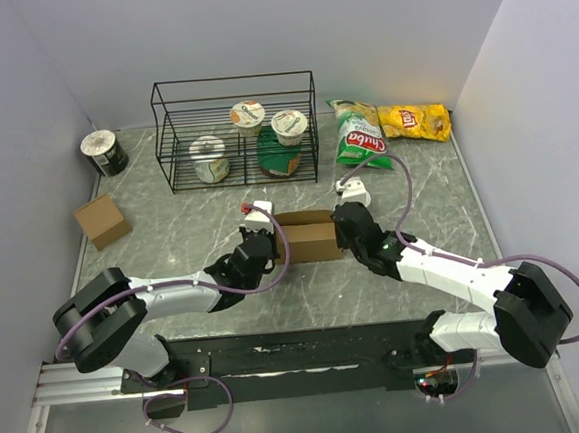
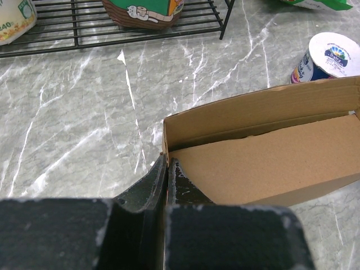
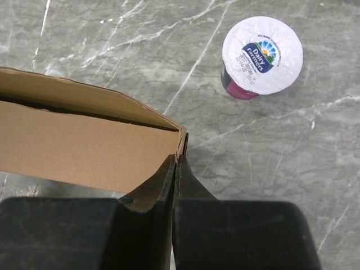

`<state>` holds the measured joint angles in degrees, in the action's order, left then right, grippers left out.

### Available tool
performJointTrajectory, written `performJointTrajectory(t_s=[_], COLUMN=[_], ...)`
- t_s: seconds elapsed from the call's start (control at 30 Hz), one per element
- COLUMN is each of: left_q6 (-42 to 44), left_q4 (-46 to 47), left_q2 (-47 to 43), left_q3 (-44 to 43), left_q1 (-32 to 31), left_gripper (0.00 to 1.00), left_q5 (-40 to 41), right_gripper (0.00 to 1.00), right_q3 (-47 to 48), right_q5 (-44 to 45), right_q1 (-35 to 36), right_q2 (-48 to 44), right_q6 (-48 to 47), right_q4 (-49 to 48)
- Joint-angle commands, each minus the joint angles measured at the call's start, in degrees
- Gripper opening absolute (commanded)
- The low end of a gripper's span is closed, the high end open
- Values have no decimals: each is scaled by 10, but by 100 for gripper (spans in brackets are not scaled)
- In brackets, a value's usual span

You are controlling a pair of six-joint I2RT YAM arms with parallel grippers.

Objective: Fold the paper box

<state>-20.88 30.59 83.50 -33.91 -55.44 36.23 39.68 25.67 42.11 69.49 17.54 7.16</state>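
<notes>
The paper box [image 1: 309, 237] stands on the bench [image 1: 172, 256] near the wire rack [image 1: 235, 131], on its arm-facing side, already raised into an oblong carton with its top open. The left fingers [image 2: 149, 185] are clenched on its left end wall and the right fingers [image 3: 194, 183] on its right end wall. In my judgement the walls are formed; closing the top remains.

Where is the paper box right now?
Top view: the box sits mid-table in front of the rack, ends pinched by left end effector and right end effector.
</notes>
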Motion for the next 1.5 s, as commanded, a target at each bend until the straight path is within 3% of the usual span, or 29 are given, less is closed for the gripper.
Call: performJointTrajectory(t_s=[0.0, 0.37, 0.47, 0.5, 0.6, 0.7, 0.83, 1.07, 1.2, 1.37, 1.47], left_q6=[-21, 18, 46, 53, 83, 109, 126, 129, 126, 124, 124], left_q4=[-73, -50, -34, -33, -18, -1, -1, 3, 1, -3, -4], left_q2=[26, 16, 14, 14, 12, 8, 12, 21, 22, 21, 20], left_q3=[3, 25, 40, 42, 53, 65, 63, 61, 57, 53, 52], left_q1=[-22, -22, -23, -22, -23, -24, -24, -27, -28, -30, -29], left_gripper=[4, 3, 3, 4, 5, 5, 5, 4, 4, 4, 4], left_q5=[-77, -78, -78, -78, -78, -78, -73, -76, -78, -82, -81], right_gripper=[0, 2, 14, 27, 50, 67, 81, 81, 74, 67, 61], right_q3=[-27, -36, -19, -9, 3, 16, 19, 30, 39, 22, 0], right_q5=[-33, 10, 20, 21, 26, 18, 0, 10, 15, -57, -65], right_q1=[34, 50, 50, 49, 50, 50, 49, 50, 50, 49, 47], right_q2=[2, -27, -45, -62, -95, -122, -161, -161, -113, -60, -56], right_q6=[31, 62, 58, 55, 45, 32, 11, -13, -40, -133, -153], right_q4=[-4, 55, 82, 88, 108, 119, 116, 49, -27, -159, -190])
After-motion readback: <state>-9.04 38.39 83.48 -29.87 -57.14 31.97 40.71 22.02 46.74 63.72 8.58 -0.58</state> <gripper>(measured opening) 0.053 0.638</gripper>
